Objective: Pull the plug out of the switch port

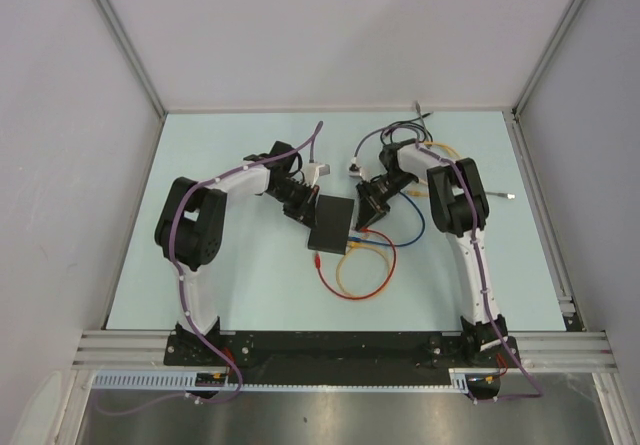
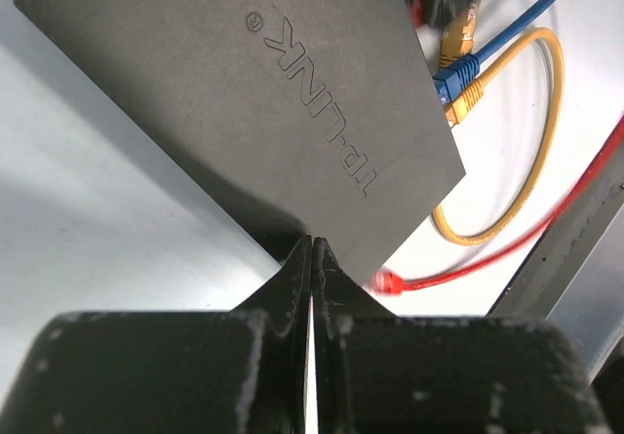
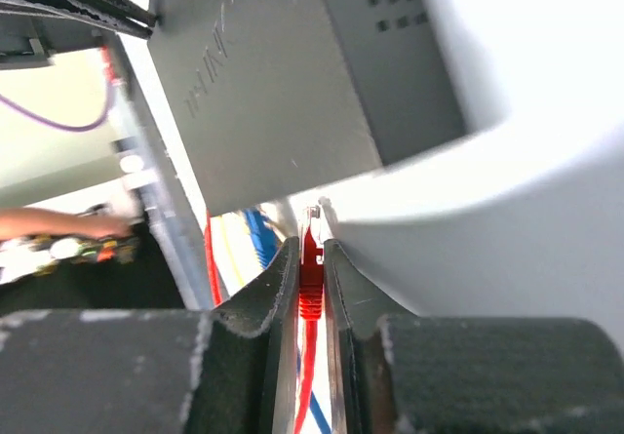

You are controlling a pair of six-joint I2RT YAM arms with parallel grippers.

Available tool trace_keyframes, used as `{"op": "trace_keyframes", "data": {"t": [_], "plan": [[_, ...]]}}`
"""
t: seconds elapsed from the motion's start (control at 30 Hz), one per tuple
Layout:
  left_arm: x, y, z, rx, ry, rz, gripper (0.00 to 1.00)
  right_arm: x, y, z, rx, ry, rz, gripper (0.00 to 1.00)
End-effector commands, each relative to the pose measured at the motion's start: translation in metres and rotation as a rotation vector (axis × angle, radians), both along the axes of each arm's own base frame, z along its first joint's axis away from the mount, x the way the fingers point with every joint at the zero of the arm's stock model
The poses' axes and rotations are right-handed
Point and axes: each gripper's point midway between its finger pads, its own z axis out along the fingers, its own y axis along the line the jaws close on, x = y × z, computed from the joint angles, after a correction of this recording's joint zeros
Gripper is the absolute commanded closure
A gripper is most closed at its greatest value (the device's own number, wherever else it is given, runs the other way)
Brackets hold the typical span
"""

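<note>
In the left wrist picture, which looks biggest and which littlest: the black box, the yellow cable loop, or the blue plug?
Biggest: the switch, your black box.
Middle: the yellow cable loop.
Littlest: the blue plug.

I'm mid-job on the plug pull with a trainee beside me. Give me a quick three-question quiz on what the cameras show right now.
1. True or false: the left gripper is wide open.
2. Which colour of plug sits between the fingers of the right gripper? A) blue B) red C) yellow
3. Fill in: the brand name moulded into the top of the switch reads ____.

Key:
1. False. Its jaws are shut, with the tips at the switch's edge.
2. B, the red plug.
3. TP-LINK
</note>
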Motion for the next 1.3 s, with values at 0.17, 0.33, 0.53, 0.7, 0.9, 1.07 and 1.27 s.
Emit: {"op": "trace_keyframes", "data": {"t": [0.17,0.33,0.53,0.7,0.9,1.07,1.27], "plan": [[0.004,-0.002,-0.003,0.035,0.005,-0.005,1.0,0.022,-0.028,0.091,0.061,-0.322,0.052,1.0],[0.021,-0.014,0.007,0.0,0.004,0.005,1.0,0.007,-0.033,0.145,0.073,-0.487,0.076,1.0],[0.033,-0.022,0.008,-0.019,0.026,0.001,1.0,-0.073,-0.053,0.166,0.018,-0.574,0.212,1.0],[0.036,-0.019,0.007,-0.02,0.051,0.004,0.99,-0.073,-0.105,0.159,-0.078,-0.582,0.021,1.0],[0.033,-0.012,0.003,-0.017,0.074,0.031,0.99,0.03,-0.174,0.202,-0.089,-0.72,-0.419,1.0],[0.024,-0.008,0.004,-0.013,0.085,0.036,0.98,0.099,-0.202,0.213,-0.116,-0.79,-0.51,1.0],[0.02,-0.001,0.009,-0.004,0.076,0.035,0.98,0.154,-0.215,0.215,-0.127,-0.83,-0.572,1.0]]}}
